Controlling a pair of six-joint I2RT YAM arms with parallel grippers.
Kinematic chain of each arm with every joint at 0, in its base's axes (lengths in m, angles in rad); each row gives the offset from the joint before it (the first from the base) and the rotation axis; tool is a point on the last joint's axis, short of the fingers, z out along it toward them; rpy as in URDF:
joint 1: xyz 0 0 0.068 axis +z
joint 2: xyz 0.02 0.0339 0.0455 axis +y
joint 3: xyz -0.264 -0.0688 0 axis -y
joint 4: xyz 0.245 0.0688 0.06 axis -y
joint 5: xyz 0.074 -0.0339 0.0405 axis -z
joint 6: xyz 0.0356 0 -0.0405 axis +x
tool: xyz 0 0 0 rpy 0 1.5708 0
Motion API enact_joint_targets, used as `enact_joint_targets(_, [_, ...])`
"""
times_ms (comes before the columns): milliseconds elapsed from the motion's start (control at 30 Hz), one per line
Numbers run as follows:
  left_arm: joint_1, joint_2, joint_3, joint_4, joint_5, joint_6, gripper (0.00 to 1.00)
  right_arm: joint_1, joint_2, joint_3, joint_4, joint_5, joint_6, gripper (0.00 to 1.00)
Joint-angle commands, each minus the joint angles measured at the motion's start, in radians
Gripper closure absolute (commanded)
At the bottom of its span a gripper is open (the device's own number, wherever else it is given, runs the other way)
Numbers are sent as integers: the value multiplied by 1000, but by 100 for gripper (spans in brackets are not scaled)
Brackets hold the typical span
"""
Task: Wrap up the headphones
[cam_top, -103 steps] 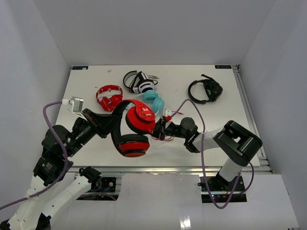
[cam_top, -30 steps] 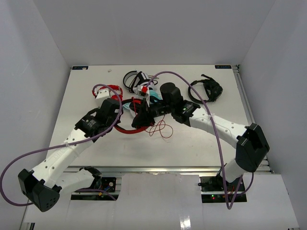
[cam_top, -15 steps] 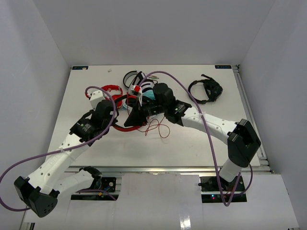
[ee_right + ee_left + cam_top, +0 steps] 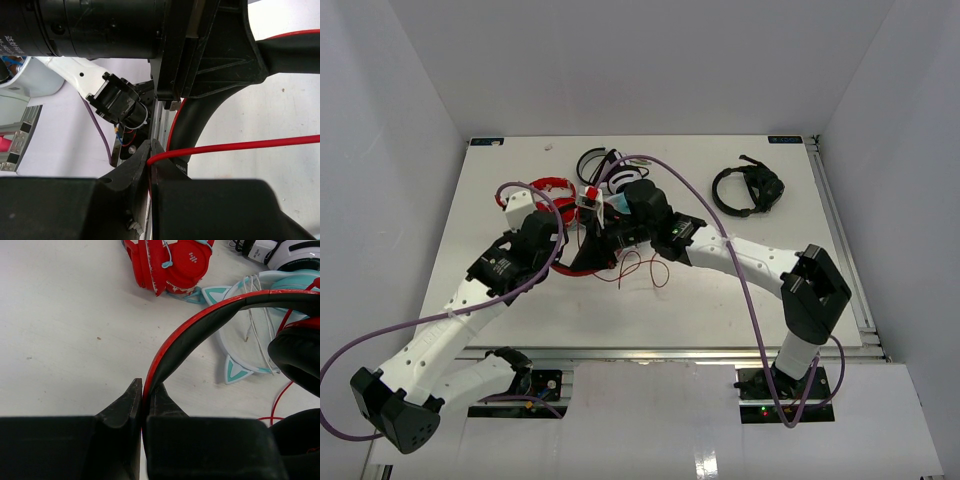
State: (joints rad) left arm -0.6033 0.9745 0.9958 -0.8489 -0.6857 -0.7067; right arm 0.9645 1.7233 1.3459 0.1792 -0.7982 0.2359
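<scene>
The headphones (image 4: 582, 262) lie low over the table's middle left, black headband with red trim. My left gripper (image 4: 564, 258) is shut on the headband (image 4: 200, 322), which arcs away from the jaws toward a black ear cup (image 4: 300, 352). My right gripper (image 4: 604, 240) is shut on the thin red cable (image 4: 240, 145), right beside the headband (image 4: 200, 125) and the left arm's wrist (image 4: 125, 25). The rest of the cable (image 4: 642, 268) lies in loose loops on the table to the right of the headphones.
A small red-and-white pair (image 4: 546, 187) (image 4: 170, 262) lies behind the left gripper. A teal cat-ear pair (image 4: 235, 367) and a white-and-black pair (image 4: 605, 165) sit just beyond. A black headset (image 4: 748, 190) is at the back right. The right forearm (image 4: 740, 255) spans the middle.
Both grippers and the headphones have drifted left over the last second; the right gripper has drawn the cable toward the headband. Seconds earlier the headphones were held high, near the camera.
</scene>
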Motion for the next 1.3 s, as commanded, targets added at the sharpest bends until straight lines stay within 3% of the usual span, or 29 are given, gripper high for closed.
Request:
enact_joint_targets(0, [-7, -17, 46, 110, -20, -98, 100, 57, -8, 33, 30, -41, 4, 92])
enact_joint_targets(633, [-7, -39, 90, 78, -76, -233, 100, 126, -58, -134, 190, 80, 48, 92])
enact_joint_targets(1067, [-7, -171, 83, -11, -150, -466, 100, 193, -204, -247, 160, 514, 41, 92])
enact_joint_targets(1267, [-7, -215, 76, -70, -211, -569, 100, 206, -228, -288, 220, 576, 60, 92])
